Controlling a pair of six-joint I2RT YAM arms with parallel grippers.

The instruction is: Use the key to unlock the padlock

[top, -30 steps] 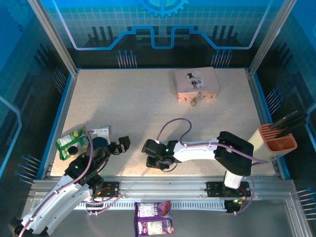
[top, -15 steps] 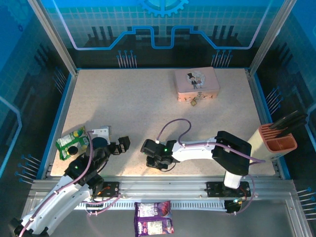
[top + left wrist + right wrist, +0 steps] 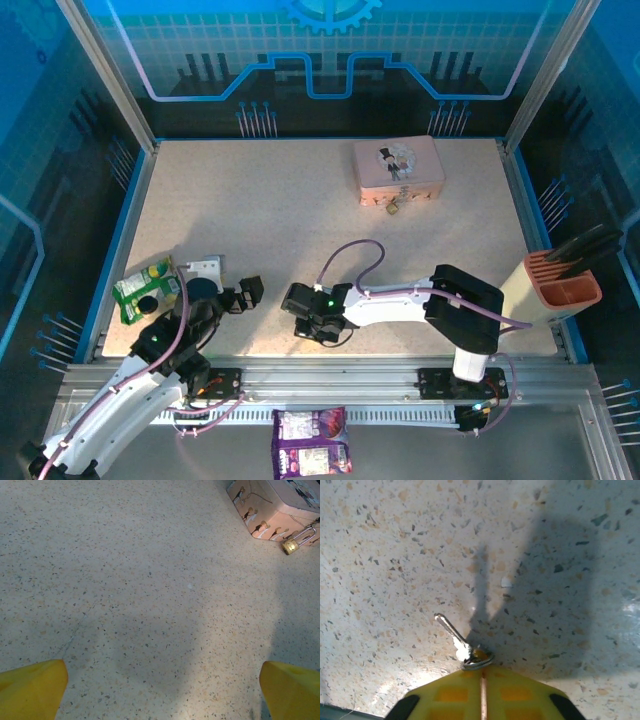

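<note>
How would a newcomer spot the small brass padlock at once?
On the speckled beige table, find the pink rectangular tin box toward the far right. Against the tin's near side sits the small brass-gold padlock with a thin silver shackle: far smaller than the tin, and gold metal rather than pink.

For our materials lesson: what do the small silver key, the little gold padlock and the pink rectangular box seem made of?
The small silver key looks like steel or plated metal: its blade glints. The little gold padlock seems brass, with a shiny silver shackle. The pink rectangular box is probably printed tin, smooth and glossy.
</note>
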